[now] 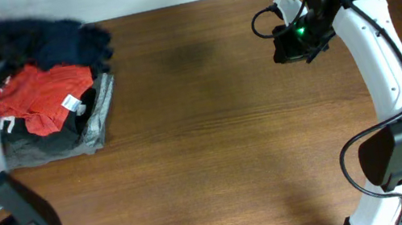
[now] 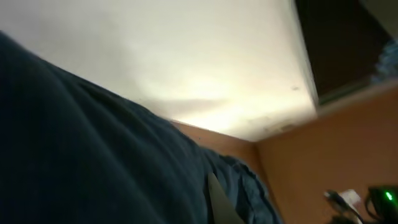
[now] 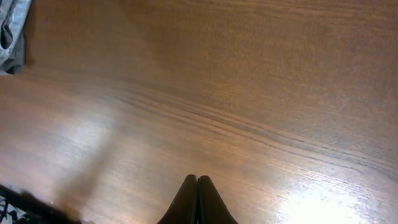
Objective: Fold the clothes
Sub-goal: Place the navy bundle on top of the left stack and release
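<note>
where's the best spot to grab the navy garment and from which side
Pinch the bunched fold at the navy garment's edge nearest the table's middle, coming from above on that bare side. It is held up in my left gripper, and the red garment lies below its near edge, so a near-side approach risks catching both.

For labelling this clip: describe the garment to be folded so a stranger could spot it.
Over the wooden table, look to the upper-left corner of the overhead view. The dark navy garment is held up there at the far edge. It alone is navy, beside a red garment and a grey garment.
</note>
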### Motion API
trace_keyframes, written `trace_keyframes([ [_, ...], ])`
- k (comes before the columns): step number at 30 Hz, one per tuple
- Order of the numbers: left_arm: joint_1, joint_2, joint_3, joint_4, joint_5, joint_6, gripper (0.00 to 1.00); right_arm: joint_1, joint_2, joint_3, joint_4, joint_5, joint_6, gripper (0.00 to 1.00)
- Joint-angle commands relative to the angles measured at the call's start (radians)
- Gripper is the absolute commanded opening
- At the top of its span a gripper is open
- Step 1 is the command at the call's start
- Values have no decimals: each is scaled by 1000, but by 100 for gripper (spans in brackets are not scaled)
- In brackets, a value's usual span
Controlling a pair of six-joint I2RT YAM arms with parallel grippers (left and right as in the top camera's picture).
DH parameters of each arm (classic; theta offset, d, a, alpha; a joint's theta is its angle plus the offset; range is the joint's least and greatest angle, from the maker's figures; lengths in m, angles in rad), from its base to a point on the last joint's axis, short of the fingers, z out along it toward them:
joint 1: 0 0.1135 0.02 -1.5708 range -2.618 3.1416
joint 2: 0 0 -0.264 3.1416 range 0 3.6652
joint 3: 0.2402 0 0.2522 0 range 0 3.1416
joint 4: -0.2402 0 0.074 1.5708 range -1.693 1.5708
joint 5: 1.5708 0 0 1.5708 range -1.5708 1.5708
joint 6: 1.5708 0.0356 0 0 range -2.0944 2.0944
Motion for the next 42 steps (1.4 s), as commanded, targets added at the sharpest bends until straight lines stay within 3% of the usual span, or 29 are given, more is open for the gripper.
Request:
trace_keyframes([
  [1, 44, -12, 18, -138, -23, 199, 1, 6, -3, 12, -3, -10, -10, 4],
  [5, 85, -12, 18, -413, -304, 356, 1, 5, -3, 12, -5, -10, -10, 4],
  [9, 116, -12, 18, -525, -461, 417, 3, 5, -3, 12, -16, -10, -10, 4],
  [11, 134, -12, 18, -543, -488, 416, 26, 5, -3, 12, -18, -10, -10, 4],
  [14, 155, -12, 18, -561, -521, 415, 78, 5, -3, 12, -19, -10, -10, 4],
  [16, 172, -15, 18, -577, -519, 415, 96, 5, -3, 12, -27, -10, -10, 4],
  [20, 219, -51, 41, -640, -498, 415, 99, 5, -3, 12, -45, -10, -15, 4],
  [24, 272, -129, 102, -691, -381, 419, 99, 5, -3, 12, -51, -10, -14, 4],
  [28, 290, -240, 142, -701, -321, 492, 99, 5, -3, 12, -51, -11, -13, 4],
  [29, 285, -265, 142, -694, -321, 509, 91, 5, -3, 12, -51, -14, -13, 4],
  [30, 276, -283, 142, -688, -327, 517, 66, 5, -3, 12, -51, -17, -13, 4],
  [31, 261, -298, 142, -681, -341, 517, 28, 5, -3, 12, -51, -18, -13, 4],
  [32, 241, -302, 142, -677, -363, 518, 6, 5, -3, 12, -51, -18, -13, 4],
  [33, 213, -302, 142, -677, -394, 536, 1, 5, -3, 12, -51, -18, -13, 4],
  [37, 77, -237, 134, -685, -541, 698, 0, 5, -3, 12, -52, -33, 13, 4],
  [42, -4, -80, 134, -677, -867, 637, 0, 7, -3, 12, -62, -129, 13, 4],
])
